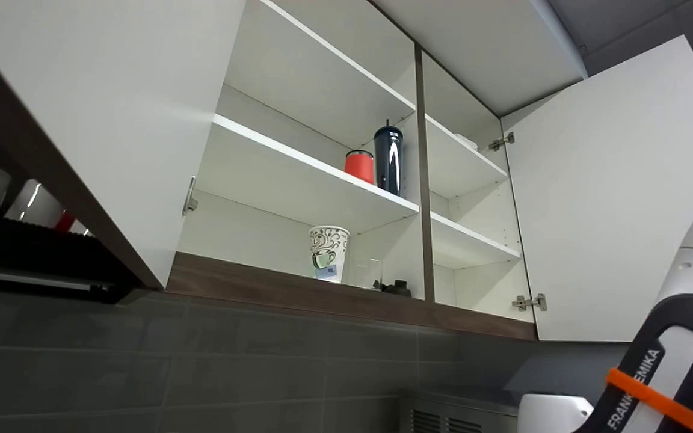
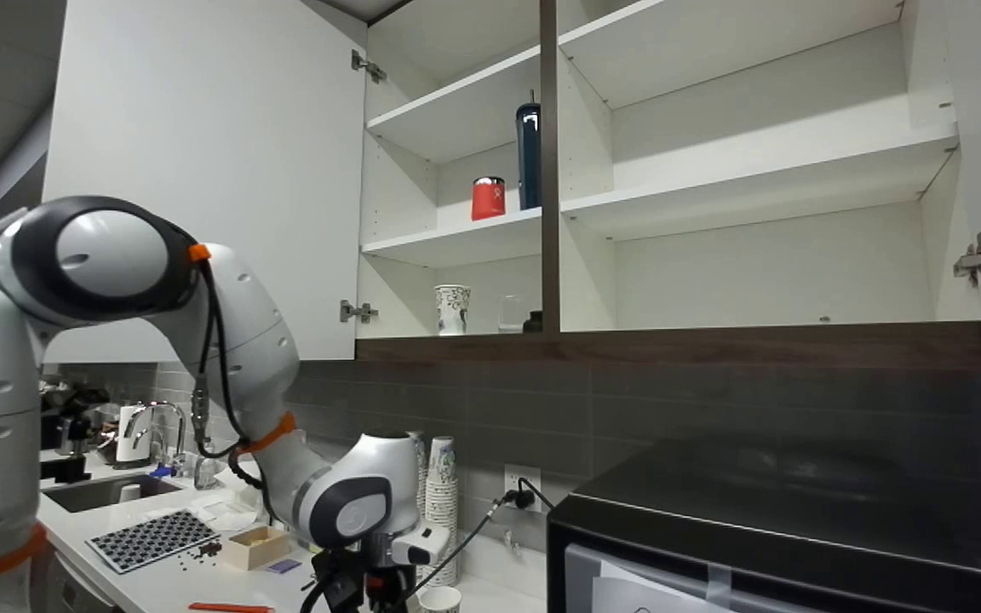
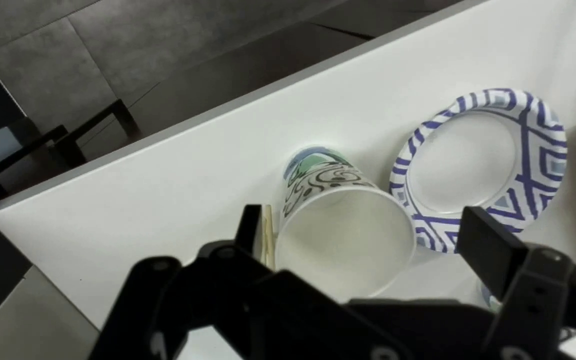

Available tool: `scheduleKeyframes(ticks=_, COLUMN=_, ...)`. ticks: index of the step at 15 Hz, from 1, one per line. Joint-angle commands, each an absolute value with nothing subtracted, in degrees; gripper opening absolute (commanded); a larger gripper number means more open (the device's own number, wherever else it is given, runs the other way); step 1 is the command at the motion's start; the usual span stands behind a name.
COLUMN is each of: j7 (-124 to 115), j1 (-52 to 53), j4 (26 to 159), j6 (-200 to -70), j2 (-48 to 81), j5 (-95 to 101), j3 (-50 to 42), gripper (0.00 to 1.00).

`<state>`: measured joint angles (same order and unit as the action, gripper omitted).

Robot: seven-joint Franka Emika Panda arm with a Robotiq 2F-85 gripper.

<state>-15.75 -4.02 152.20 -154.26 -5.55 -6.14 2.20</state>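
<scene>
Lining up a grasp appears to be the step in hand — empty jaws stand wide apart, a paper cup (image 3: pixel 345 240) on the tabletop (image 3: pixel 178 205) seen between them in the wrist view, a paper plate (image 3: pixel 463 162) at its 2 o'clock. Closing would likely call for centring, clear of pale sticks (image 3: pixel 269 232) at the cup's 9 o'clock — in an exterior view the arm (image 2: pixel 256 332) arches over toward 5 o'clock

1. In an exterior view, I see my arm (image 2: pixel 256 328) bent down toward the tabletop (image 2: pixel 163 587).
2. Paper cup (image 2: pixel 441 602) near the wrist (image 2: pixel 388 477); lower frame edge crops it.
3. Cup stack (image 2: pixel 443 507) behind, partly hidden.
4. Overhead cabinet (image 2: pixel 759 179): red tumbler (image 2: pixel 488 200) beside dark blue tumbler (image 2: pixel 528 157); I note a patterned cup (image 2: pixel 452 309) below.
</scene>
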Motion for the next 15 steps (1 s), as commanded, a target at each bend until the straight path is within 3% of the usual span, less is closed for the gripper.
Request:
scheduleKeyframes(ticks=1, j7=-21.67, j1=-4.07, j4=148.35, j6=-159.83, j2=3.09, j5=-4.01, j3=0.78, gripper=1.00)
scheduleKeyframes(ticks=2, j7=-23.00, j1=-3.86, j4=147.77, j6=-160.75, j2=4.47, j5=-3.26, j3=0.04, gripper=1.00)
scheduleKeyframes(ticks=3, j7=-24.60, j1=-3.51, j4=147.32, j6=-161.67, j2=5.53, j5=-2.41, j3=-0.73, gripper=0.74)
scheduleKeyframes(ticks=5, j7=-28.38, j1=-2.51, j4=146.38, j6=-163.59, j2=7.37, j5=0.72, j3=-2.67, gripper=0.68)
scheduleKeyframes(ticks=12, j7=-29.85, j1=0.36, j4=143.28, j6=-161.67, j2=10.42, j5=0.64, j3=-5.40, gripper=0.12)
scheduleKeyframes(ticks=14, j7=-30.33, j1=1.09, j4=143.35, j6=-161.22, j2=9.76, j5=1.09, j3=-6.12, gripper=0.01)
scheduleKeyframes(ticks=15, j7=-31.86, j1=1.78, j4=143.56, j6=-160.66, j2=9.11, j5=2.75, j3=-7.16, gripper=0.00)
